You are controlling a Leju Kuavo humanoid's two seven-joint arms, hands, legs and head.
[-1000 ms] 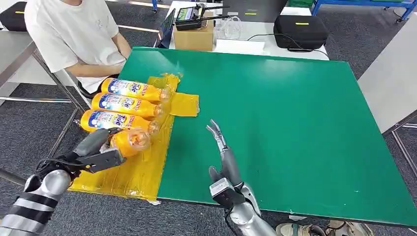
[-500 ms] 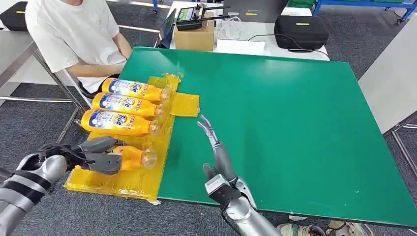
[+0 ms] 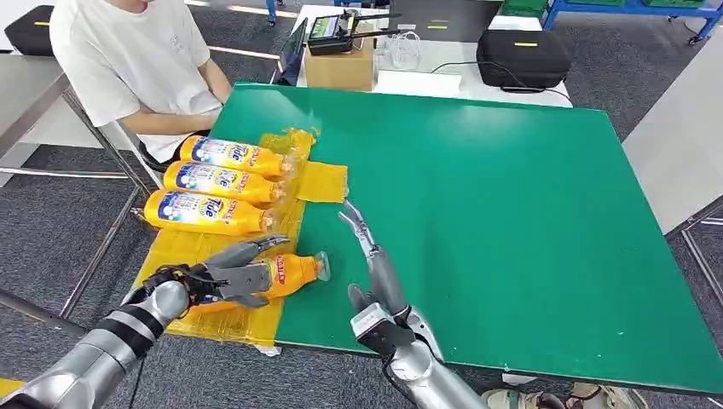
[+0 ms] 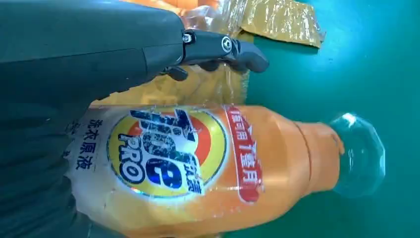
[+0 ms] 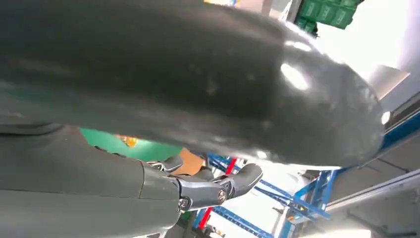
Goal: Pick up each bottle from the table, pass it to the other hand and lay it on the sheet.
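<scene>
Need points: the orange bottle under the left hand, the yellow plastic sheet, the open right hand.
Orange plastic bottle with clear cap (image 3: 294, 273), head view, on its orange shoulder beside the fingers.
Yellow plastic sheet (image 3: 321, 181), head view, on the bare flap near the green table.
Right hand (image 3: 373, 261), head view, on the middle of the hand.

My left arm reached in low from the left, its left hand (image 3: 230, 277) open over an orange bottle (image 3: 290, 273), fingers (image 4: 225, 49) extended along its side. My right arm rose from below; the right hand (image 3: 375, 268) stood upright, fingers (image 3: 356, 223) straight, holding nothing.
</scene>
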